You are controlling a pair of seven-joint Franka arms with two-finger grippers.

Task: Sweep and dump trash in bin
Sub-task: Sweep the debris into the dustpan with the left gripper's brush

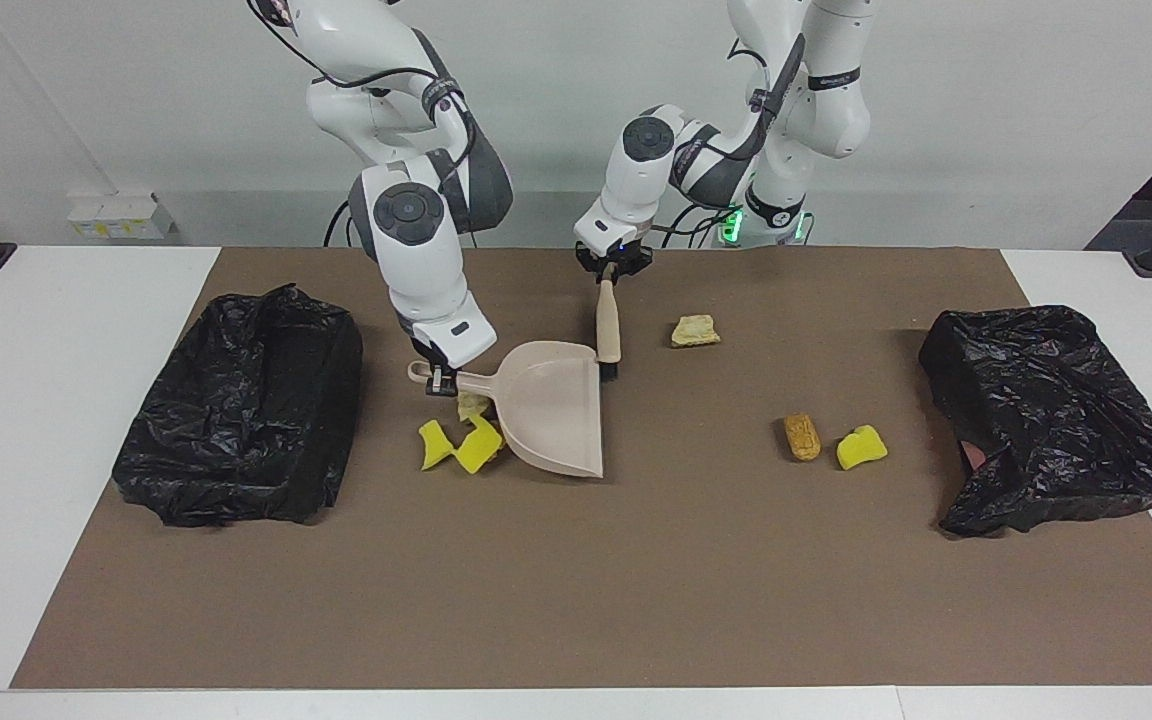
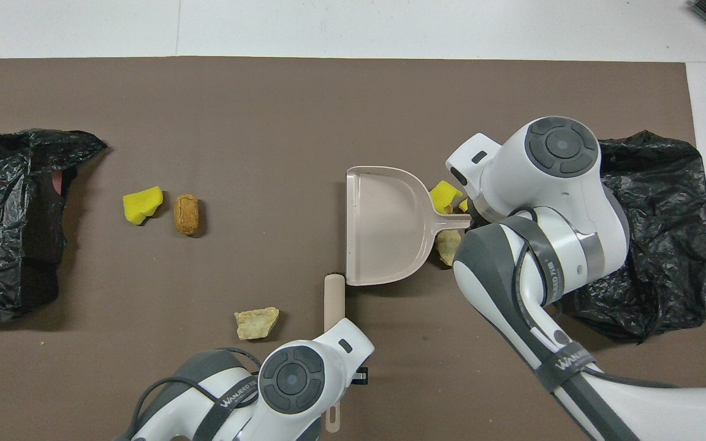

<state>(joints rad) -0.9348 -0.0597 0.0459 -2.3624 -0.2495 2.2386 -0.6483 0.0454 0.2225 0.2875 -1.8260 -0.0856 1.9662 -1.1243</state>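
My left gripper (image 1: 611, 270) is shut on the upper handle of a beige brush (image 1: 608, 325) whose dark bristles rest on the mat beside the dustpan. My right gripper (image 1: 440, 378) is shut on the handle of the beige dustpan (image 1: 551, 405), which is held up off the mat. Trash lies scattered: two yellow scraps (image 1: 433, 445) and a tan lump (image 1: 473, 403) by the pan's handle, a tan lump (image 1: 695, 330), an orange-brown lump (image 1: 802, 436) and a yellow scrap (image 1: 861, 447). A black-bagged bin (image 1: 246, 420) stands at the right arm's end. In the overhead view both wrists hide their fingers.
A second, crumpled black bag (image 1: 1051, 420) sits at the left arm's end of the brown mat (image 1: 576, 600). White table (image 1: 26, 420) surrounds the mat. The dustpan (image 2: 387, 226) and brush handle (image 2: 333, 300) meet near the mat's middle.
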